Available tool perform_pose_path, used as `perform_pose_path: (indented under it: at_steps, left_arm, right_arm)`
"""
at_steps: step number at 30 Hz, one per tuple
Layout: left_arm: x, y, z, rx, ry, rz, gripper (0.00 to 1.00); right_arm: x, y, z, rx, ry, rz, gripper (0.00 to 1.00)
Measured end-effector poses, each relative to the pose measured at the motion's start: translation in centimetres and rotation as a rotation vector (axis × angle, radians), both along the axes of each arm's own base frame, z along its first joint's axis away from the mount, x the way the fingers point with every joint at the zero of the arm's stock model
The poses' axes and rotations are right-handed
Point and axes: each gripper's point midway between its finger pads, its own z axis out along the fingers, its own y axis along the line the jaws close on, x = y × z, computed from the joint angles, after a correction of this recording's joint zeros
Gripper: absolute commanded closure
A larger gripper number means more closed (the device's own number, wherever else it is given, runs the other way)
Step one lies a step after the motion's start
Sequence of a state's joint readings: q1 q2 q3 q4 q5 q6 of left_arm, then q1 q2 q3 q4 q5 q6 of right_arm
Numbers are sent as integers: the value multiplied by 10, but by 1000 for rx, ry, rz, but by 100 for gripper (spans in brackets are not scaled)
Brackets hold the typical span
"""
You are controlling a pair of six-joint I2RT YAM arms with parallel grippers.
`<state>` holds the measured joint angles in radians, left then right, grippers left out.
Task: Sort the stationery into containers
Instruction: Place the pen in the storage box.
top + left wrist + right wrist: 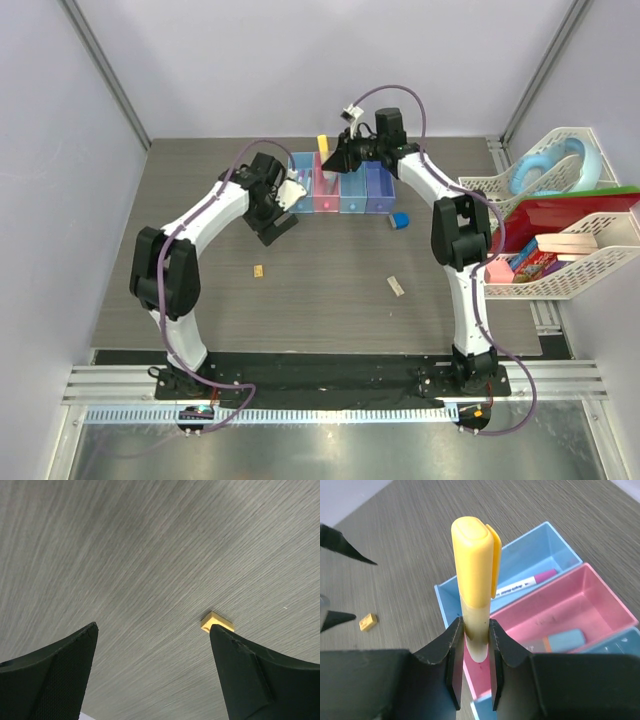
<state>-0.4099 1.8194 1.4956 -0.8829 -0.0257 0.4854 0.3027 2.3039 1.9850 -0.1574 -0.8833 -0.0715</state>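
yellow marker [472,555] lower end sticking out past right tool [473,630], tan eraser [215,621] half behind left tool [154,626]

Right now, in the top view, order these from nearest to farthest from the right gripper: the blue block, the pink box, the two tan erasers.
1. Pink box, right at the right gripper holding the yellow marker.
2. Blue block, lower right of the gripper.
3. Left eraser and right eraser, toward the arm bases: too close to call.

Your top view looks down on the table [330,310] from behind. Wrist views sit close: the eraser [217,621] shows beyond the left claw [152,627], leftward of the right claw [476,625].
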Motion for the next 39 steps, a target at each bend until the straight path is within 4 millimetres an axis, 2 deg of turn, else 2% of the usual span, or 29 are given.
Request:
perform_pose_path:
  at_steps: [5,8,12,16,20,25,35,38,39]
  left_arm:
    - [-6,3,-25,35,66,-1,10]
    - [-10,5,-43,56,117,-1,14]
    - [-17,7,-58,71,162,-2,21]
    - [-21,9,-63,77,179,-3,32]
    - [-29,11,-69,81,203,-5,43]
    - [-40,12,-74,75,246,-14,49]
    - [-57,11,-73,59,320,-25,51]
    - [-63,10,-73,54,345,-27,56]
    - [-65,10,-73,53,353,-28,59]
  right_arm:
    - [6,14,-21,30,30,16,99]
    - [7,15,-39,23,61,14,99]
    - [7,14,-48,15,69,12,99]
    - [9,13,-50,7,62,4,92]
    - [10,11,-56,-9,58,-8,92]
    - [8,7,-69,-34,69,-19,92]
    - [12,6,-72,-42,43,-32,92]
    - [15,6,-72,-48,37,-46,84]
    - [15,6,-72,-49,35,-49,78]
